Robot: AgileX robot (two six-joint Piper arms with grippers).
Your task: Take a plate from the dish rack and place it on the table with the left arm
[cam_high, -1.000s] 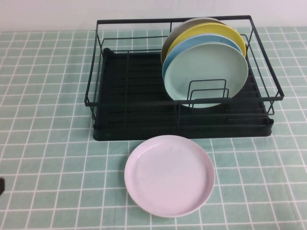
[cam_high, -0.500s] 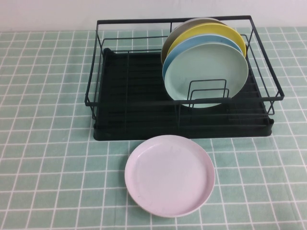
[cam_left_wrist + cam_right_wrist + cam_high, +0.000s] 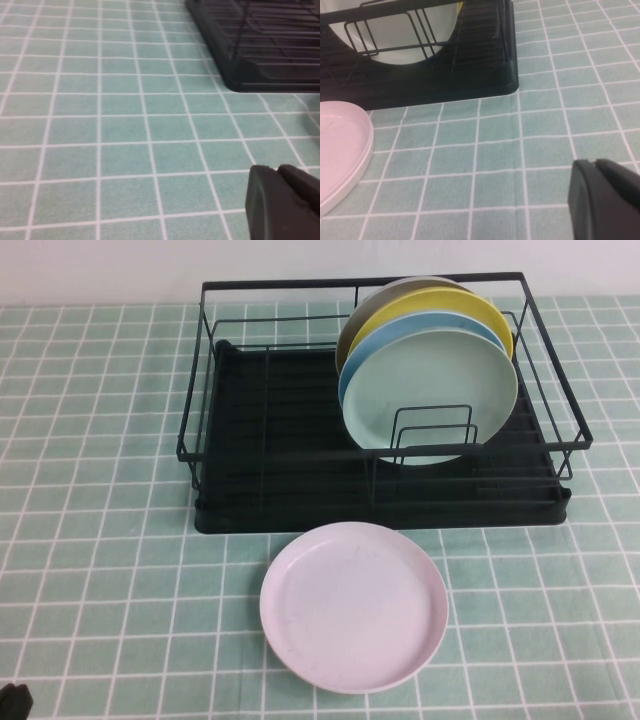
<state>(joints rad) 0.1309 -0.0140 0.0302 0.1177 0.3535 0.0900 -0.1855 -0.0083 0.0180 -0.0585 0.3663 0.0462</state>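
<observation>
The pale pink-lilac plate lies flat and right side up on the green tiled table, just in front of the black dish rack. Its edge also shows in the right wrist view. My left gripper is shut and empty, low over bare tiles to the left of the rack's front corner. Only a dark bit of the left arm shows in the high view, at the near left corner. My right gripper is shut and empty over the tiles, near the rack's front right corner.
Several plates stand upright in the right half of the rack: mint-green in front, then blue, yellow and a grey one. The rack's left half holds nothing. Open tiles lie to the left and right of the pink plate.
The dark bit of the left arm showed at the left edge one second ago, was out of view half a second ago, and now shows at the near left corner. The plate has not moved.
</observation>
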